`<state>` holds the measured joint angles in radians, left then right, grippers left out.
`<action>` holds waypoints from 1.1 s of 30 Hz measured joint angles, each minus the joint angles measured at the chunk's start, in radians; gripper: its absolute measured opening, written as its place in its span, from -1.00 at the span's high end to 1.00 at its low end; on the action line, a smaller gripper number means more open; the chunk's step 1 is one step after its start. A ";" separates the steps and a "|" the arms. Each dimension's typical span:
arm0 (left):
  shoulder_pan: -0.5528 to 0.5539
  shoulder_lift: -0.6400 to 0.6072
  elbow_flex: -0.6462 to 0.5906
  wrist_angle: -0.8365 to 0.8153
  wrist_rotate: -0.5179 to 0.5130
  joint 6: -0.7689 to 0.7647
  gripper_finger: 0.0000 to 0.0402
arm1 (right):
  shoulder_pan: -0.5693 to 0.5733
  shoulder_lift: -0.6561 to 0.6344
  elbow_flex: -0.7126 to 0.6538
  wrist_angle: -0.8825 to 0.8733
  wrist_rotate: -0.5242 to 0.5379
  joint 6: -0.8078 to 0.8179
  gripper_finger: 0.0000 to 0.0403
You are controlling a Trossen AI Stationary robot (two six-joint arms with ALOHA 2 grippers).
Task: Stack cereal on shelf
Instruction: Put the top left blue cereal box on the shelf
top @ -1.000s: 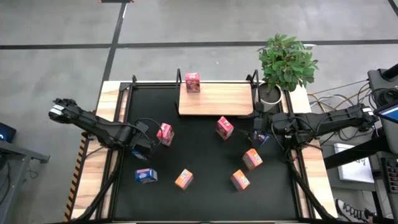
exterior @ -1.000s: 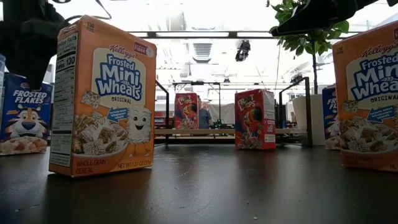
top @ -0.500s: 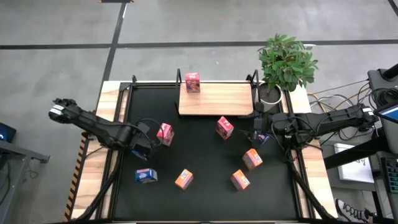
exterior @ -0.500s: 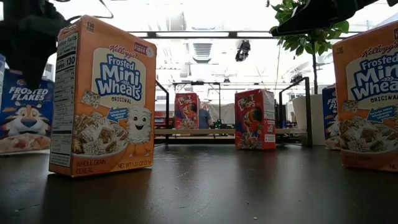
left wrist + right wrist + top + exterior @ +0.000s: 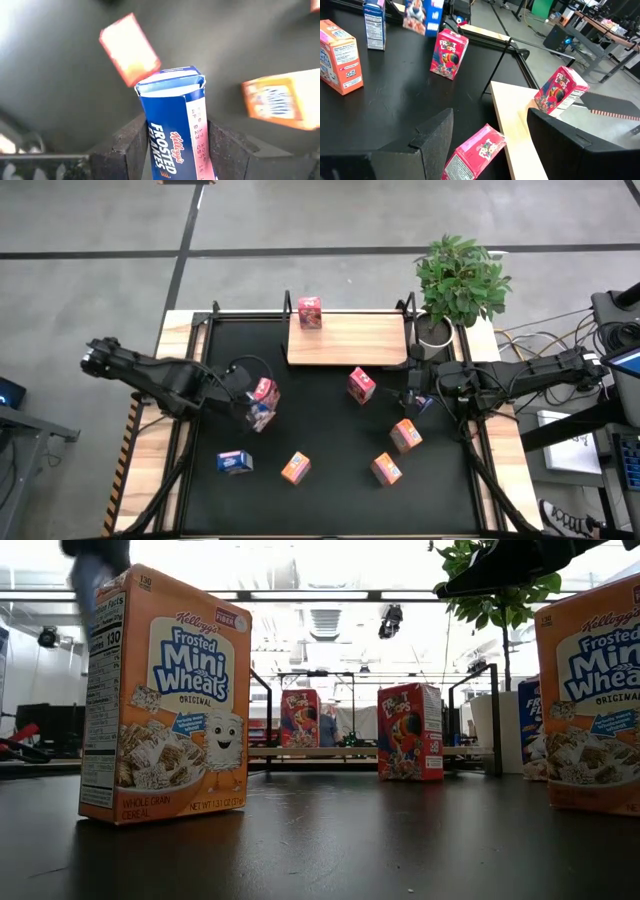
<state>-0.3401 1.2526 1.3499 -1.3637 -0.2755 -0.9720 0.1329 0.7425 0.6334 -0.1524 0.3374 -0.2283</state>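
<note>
left gripper (image 5: pixel 172 150): my fingers clamped a blue Frosted Flakes box (image 5: pixel 175 125), lifted clear of the table for carrying | shelf (image 5: pixel 350 340): at the table's far edge, one red box (image 5: pixel 309 311) standing on it | right gripper (image 5: pixel 485 145): spread wide, idle beside the shelf

1. In the left wrist view, the blue box (image 5: pixel 175 135) is cut off at 6 o'clock.
2. The red box (image 5: pixel 129 48) behind it is blurred, print unreadable.
3. In the low view, the orange box (image 5: pixel 590 700) is cut off at 3 o'clock.
</note>
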 joint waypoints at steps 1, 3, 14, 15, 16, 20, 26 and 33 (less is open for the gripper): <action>0.000 0.008 0.032 0.000 -0.015 0.032 0.18 | 0.000 0.000 0.000 0.000 0.000 0.000 -0.21; 0.001 0.025 0.092 0.000 -0.043 0.097 0.18 | 0.000 0.000 0.000 0.000 0.000 -0.005 -0.21; 0.069 0.192 0.378 0.018 -0.154 0.523 0.18 | 0.000 0.000 0.000 0.000 0.000 -0.008 -0.21; 0.087 0.210 0.401 0.018 -0.155 0.564 0.18 | 0.000 0.000 0.000 0.000 0.000 -0.008 -0.21; 0.105 0.229 0.424 0.018 -0.154 0.605 0.18 | 0.000 0.000 0.000 0.000 0.000 -0.008 -0.21; 0.184 0.299 0.511 0.018 -0.154 0.778 0.18 | 0.000 0.000 0.000 -0.007 0.000 -0.008 -0.21; 0.304 0.401 0.626 0.062 -0.153 1.000 0.18 | 0.000 0.000 0.000 -0.040 -0.003 -0.008 -0.21; 0.429 0.507 0.686 0.167 -0.152 1.173 0.18 | 0.000 0.000 0.000 -0.053 -0.079 0.026 -0.21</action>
<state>0.0890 1.7596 2.0361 -1.1970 -0.4276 0.2005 0.1329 0.7425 0.6338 -0.2058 0.2583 -0.2025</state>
